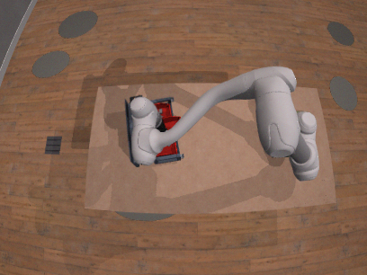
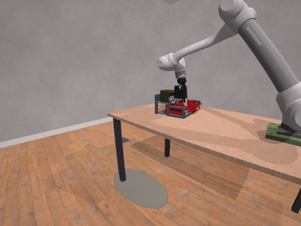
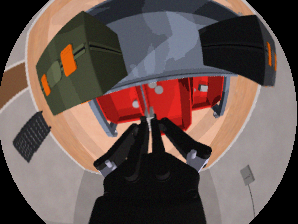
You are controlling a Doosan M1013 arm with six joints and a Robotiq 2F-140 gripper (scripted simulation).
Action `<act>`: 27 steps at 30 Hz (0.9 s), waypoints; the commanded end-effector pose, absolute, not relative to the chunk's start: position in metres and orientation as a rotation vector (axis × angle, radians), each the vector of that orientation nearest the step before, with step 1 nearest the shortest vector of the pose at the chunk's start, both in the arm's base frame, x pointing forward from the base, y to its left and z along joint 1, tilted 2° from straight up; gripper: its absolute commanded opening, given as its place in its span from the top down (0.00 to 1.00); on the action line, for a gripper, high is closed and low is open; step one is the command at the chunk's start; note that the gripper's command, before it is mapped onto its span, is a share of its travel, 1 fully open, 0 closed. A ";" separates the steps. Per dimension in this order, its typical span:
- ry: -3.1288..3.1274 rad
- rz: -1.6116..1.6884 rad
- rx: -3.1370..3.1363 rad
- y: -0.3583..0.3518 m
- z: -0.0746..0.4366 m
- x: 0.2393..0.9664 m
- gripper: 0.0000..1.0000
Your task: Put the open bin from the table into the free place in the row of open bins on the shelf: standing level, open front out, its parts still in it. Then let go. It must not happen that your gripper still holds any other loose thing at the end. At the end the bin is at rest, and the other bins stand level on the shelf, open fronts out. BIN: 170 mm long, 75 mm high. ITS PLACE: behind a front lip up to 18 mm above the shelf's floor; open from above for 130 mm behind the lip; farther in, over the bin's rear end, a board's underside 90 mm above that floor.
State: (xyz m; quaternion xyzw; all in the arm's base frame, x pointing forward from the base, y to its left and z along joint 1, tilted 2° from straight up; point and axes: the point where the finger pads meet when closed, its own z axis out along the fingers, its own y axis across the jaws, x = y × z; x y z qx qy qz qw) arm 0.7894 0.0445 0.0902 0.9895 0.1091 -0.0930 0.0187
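Note:
The red open bin (image 1: 172,121) (image 2: 192,106) (image 3: 172,107) is in the middle of the row, with silvery parts at its rear. Its front stands out past its neighbours and looks raised, so it seems tilted. Its rear end is under the board. The neighbouring red bins, left (image 3: 117,107) (image 1: 167,150) and right (image 3: 210,97) (image 1: 164,109), look level, open fronts out. My gripper (image 2: 185,103) (image 3: 150,111) points down, its fingertips together at the middle bin's left side wall, seemingly shut on that thin wall; the contact itself is too small to see clearly. The front lip is hidden there.
The shelf's board (image 3: 160,45) covers the bins' rear ends. A green case (image 3: 90,60) (image 2: 164,96) stands on its left part and a black case (image 3: 232,47) on its right. Grey-blue shelf ends (image 3: 103,118) (image 3: 224,100) flank the row. The arm hides much of the shelf from above.

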 end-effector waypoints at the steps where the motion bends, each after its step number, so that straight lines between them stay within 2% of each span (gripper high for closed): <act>1: 0.337 -0.283 3.076 0.043 0.091 0.790 1.00; 27: 0.337 -0.258 3.078 0.042 0.091 0.786 1.00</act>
